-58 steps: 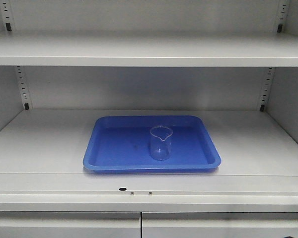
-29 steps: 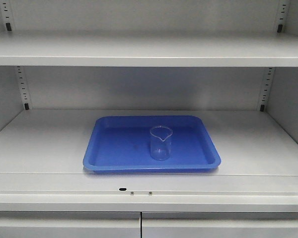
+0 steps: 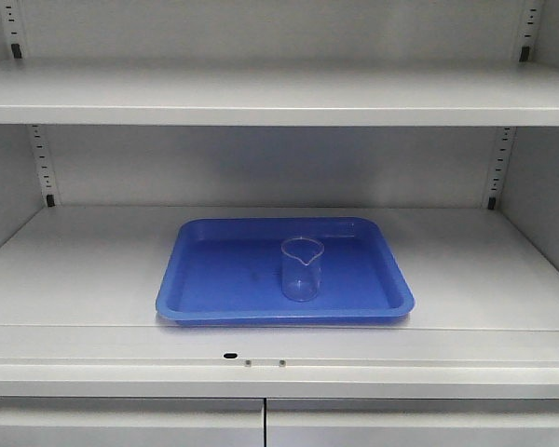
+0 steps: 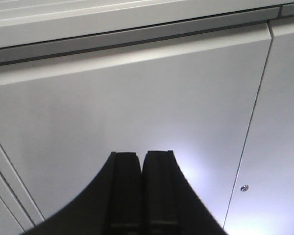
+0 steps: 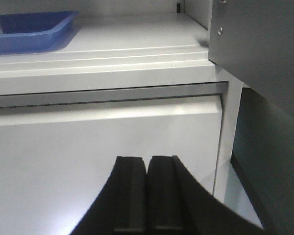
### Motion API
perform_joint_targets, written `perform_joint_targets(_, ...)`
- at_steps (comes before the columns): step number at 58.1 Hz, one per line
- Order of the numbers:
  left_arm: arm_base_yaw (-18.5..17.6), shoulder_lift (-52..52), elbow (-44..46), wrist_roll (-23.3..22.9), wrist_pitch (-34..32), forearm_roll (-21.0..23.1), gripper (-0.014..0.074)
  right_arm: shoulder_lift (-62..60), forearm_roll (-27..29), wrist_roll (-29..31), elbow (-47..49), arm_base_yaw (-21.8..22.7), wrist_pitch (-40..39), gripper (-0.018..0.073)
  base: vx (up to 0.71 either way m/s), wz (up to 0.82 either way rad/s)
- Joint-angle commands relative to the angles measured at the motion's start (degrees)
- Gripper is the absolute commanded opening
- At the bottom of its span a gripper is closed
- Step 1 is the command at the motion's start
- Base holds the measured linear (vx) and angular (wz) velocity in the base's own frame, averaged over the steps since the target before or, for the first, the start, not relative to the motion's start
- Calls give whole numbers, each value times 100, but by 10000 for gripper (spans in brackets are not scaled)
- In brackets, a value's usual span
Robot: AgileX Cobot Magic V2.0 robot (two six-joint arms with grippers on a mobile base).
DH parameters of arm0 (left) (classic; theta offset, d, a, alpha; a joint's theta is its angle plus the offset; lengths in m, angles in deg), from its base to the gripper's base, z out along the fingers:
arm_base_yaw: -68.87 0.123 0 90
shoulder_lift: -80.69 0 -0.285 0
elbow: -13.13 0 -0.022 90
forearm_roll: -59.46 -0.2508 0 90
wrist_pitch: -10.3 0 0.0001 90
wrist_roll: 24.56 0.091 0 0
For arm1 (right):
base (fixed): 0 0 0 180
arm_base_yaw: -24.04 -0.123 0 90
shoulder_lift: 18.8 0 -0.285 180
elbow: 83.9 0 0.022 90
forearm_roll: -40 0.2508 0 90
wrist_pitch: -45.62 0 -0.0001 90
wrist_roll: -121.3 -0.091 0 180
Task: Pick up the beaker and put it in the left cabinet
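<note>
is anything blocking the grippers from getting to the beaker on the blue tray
Nothing visible stands around the beaker; it sits alone, upright, in the blue tray on the open shelf. Both grippers, left and right, are shut and low, facing the closed lower doors.

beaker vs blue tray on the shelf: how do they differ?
The beaker is clear and see-through; the blue tray is opaque blue. The beaker is a narrow upright cylinder with a pouring lip; the tray is wide, shallow and rectangular with rounded corners. The beaker stands inside the tray, right of its centre; the tray rests directly on the cabinet shelf. Both look empty of anything else, and neither is touched by a gripper.
</note>
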Motion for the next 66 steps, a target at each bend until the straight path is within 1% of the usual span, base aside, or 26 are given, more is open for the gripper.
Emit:
perform_joint_targets(1,-32,59,107,-7,-468,57,-6,-91,172,733,-28,17,-640,-6,0,0)
perform_joint_targets(3,-32,59,107,-7,-468,57,-6,-97,172,909,-28,11,-671,-4,0,0)
perform_joint_targets(6,-32,59,107,-7,-468,57,-6,-97,172,995,-28,10,-693,-3,0,0)
perform_joint_targets(66,-32,59,107,-7,-468,57,-6,-97,159,996,-23,16,-666,-2,0,0)
